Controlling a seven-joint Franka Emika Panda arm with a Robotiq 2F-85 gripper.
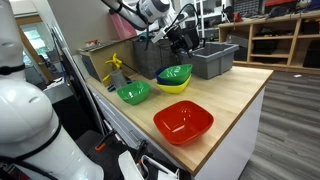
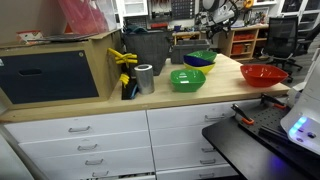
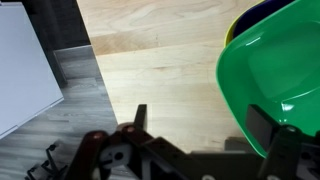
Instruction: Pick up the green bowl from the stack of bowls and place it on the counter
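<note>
gripper (image 3: 200,112): open, jaws spread wide, nothing held. In an exterior view it hangs just above the stack (image 1: 183,42).
green bowl (image 3: 275,70): top of the stack of bowls (image 1: 175,80), nested in it; yellow and dark blue edges peek out behind it. Not yet lifted.
stack location: back of the counter (image 1: 235,95), near the grey bin (image 1: 212,60).
jaw line-up: wrist view suggests one finger over the bowl's near wall and the other over bare wood. Looks like a rim pinch.
risk, nesting: the bowl below may stick and ride up with it, then drop.
risk, slip: glossy sloped wall, so a shallow pinch could squirt out.
risk, wrong target: smaller green bowl (image 1: 134,93) sits just beside the stack.
risk, placement: red bowl (image 1: 183,121) takes up the front area, so pick a bare patch.
</note>
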